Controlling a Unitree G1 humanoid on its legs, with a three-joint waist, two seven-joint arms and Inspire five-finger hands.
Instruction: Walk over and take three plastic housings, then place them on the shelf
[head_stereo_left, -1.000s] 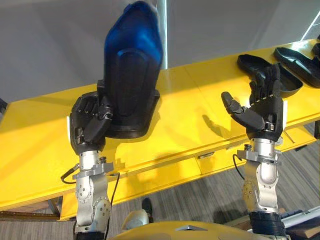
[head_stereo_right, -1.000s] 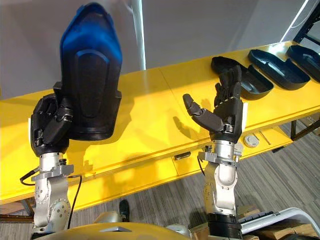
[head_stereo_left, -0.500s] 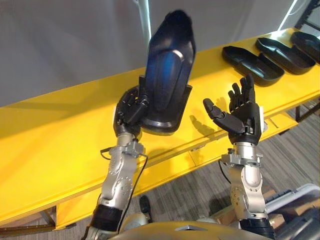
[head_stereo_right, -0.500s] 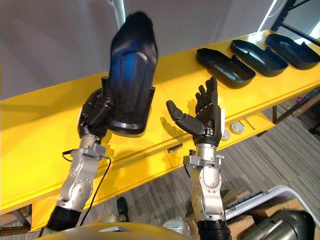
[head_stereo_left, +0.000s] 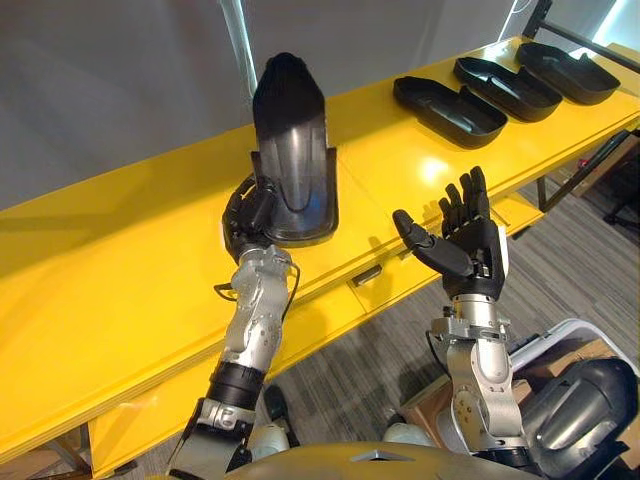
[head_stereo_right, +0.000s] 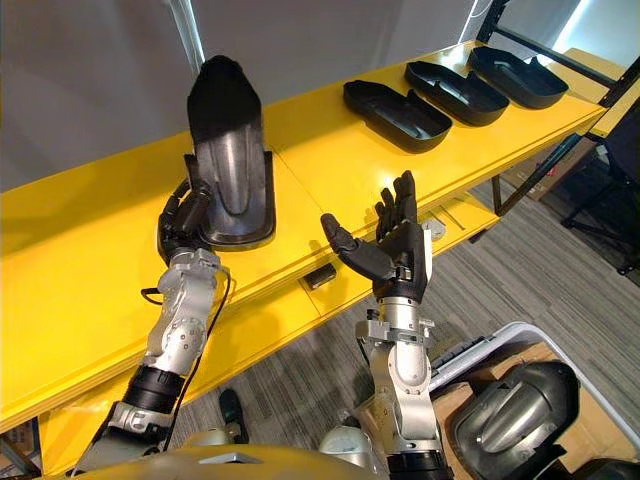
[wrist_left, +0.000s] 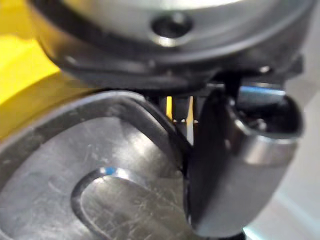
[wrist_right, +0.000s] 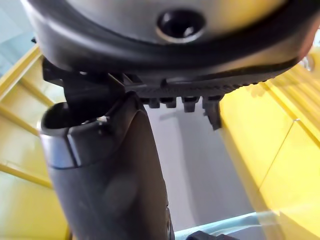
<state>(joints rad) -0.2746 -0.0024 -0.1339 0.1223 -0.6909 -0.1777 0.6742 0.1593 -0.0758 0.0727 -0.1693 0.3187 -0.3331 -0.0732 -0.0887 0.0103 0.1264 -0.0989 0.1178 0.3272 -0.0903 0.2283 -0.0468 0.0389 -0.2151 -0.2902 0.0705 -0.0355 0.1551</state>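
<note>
Yellow tabletop (head_stereo_left: 120, 270) is seen running across the left eye view in front of a grey wall. One black plastic housing (head_stereo_left: 290, 150) is held upright above it, its lower end clamped in the curled fingers of the left hand (head_stereo_left: 248, 215). The right hand (head_stereo_left: 470, 245) is raised palm-up just off the tabletop's front edge, fingers straight and spread, with nothing in it.

In the right eye view a row of three housings (head_stereo_right: 455, 85) is seen lying at the far right end, well apart from both hands.

In the left wrist view the held housing's scuffed surface is shown against the left thumb (wrist_left: 235, 170). In the right wrist view the right thumb (wrist_right: 110, 185) is seen standing free.

The carrying step is judged to be in hand. Next, a release onto the tabletop is called for while the free hand is kept raised and empty.
</note>
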